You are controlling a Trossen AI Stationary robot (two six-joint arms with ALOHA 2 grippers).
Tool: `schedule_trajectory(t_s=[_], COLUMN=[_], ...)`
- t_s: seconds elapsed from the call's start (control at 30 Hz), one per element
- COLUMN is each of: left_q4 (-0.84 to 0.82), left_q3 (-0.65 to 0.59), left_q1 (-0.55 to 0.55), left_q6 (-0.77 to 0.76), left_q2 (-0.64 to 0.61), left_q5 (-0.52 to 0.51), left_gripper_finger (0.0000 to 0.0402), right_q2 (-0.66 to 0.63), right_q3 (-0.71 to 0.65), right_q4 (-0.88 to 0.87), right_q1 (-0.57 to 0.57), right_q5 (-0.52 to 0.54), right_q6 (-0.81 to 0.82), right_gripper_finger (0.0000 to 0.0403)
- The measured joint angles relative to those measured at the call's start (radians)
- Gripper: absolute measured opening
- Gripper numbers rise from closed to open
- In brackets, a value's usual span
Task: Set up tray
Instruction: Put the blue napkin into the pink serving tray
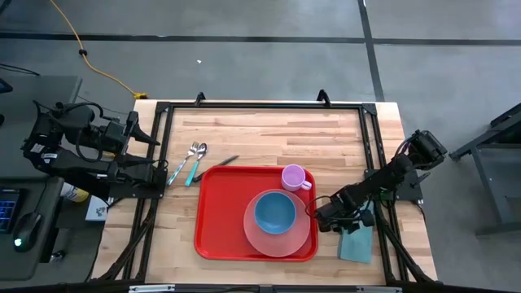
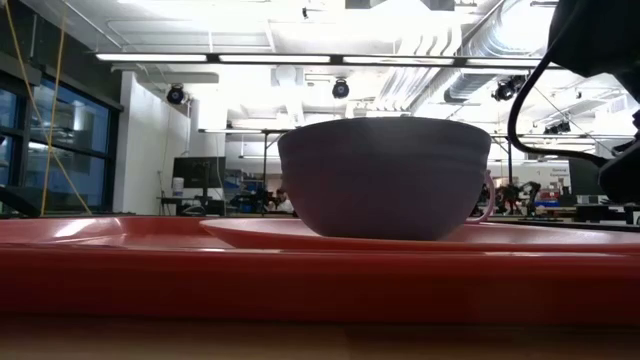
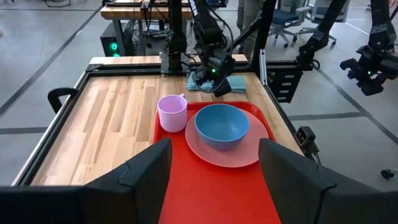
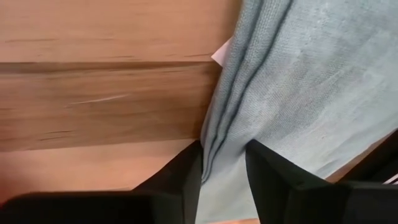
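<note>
While the left gripper waits open beside the tray, the right gripper pinches a folded teal cloth's edge on the tabletop. A blue bowl sits on the pink plate.

Right hand on teal cloth (beside red tray).

Wooden counter carrying the red tray, a fork, a spoon and a dark utensil lying beside it, and a folded teal cloth resting near the opposite edge.
</note>
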Motion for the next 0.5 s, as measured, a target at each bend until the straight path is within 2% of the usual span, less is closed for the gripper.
schedule_trajectory(t_s=[0.33, 0.5], left_q4=[0.000, 0.000], left_q3=[0.000, 0.000], left_q1=[0.000, 0.000], left_q6=[0.000, 0.000], left_q2=[0.000, 0.000], left_q5=[0.000, 0.000], left_gripper_finger=[0.0273, 0.0273], right_q2=[0.000, 0.000], right_q3=[0.000, 0.000], right_q4=[0.015, 0.023], right_q1=[0.000, 0.000], right_q5=[0.009, 0.011], right_q6=[-0.013, -0.019], right_gripper_finger=[0.0051, 0.0012])
